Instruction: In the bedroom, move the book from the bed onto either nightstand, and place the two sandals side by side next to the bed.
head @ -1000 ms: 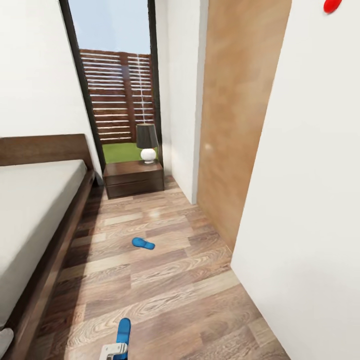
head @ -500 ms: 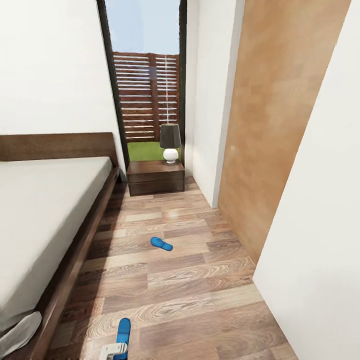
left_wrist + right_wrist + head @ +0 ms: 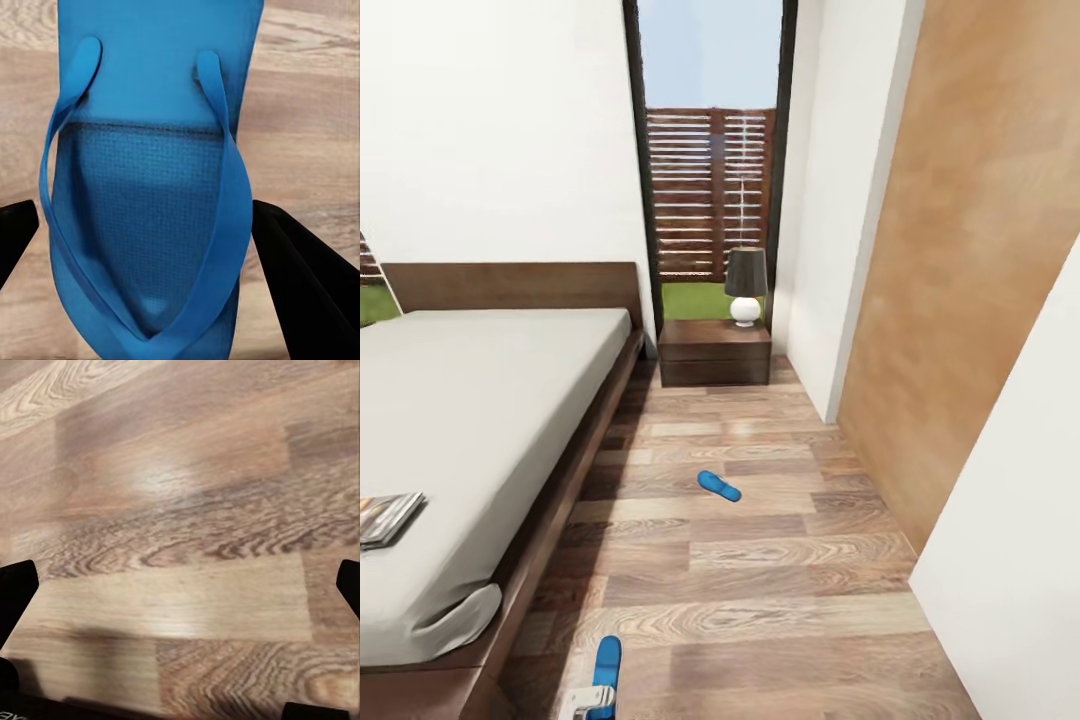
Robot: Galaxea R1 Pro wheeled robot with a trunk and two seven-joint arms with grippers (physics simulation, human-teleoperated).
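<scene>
In the head view, one bright blue sandal (image 3: pixel 718 486) lies on the wood floor between the bed (image 3: pixel 490 420) and the wall. My left gripper (image 3: pixel 588 700), at the bottom edge of that view, is shut on the other sandal (image 3: pixel 606 662). Up close, this sandal (image 3: pixel 150 150) sits strap-side up between the black fingers (image 3: pixel 300 270) of the left gripper (image 3: pixel 146 214). The book (image 3: pixel 385 517) lies flat on the grey mattress at the far left. A dark nightstand (image 3: pixel 715 353) stands beyond the bed. My right gripper (image 3: pixel 184 577) hangs open over bare floor.
A lamp (image 3: pixel 746 286) with a dark shade stands on the nightstand, in front of a tall dark-framed window (image 3: pixel 710 150). A brown wooden wall panel (image 3: pixel 970 300) and a white wall (image 3: pixel 1020 560) close the right side. The floor strip (image 3: pixel 760 590) runs between bed and wall.
The whole picture has slid to the right as the camera turned left, bringing more of the bed and the book into view. The left gripper still holds its sandal.
</scene>
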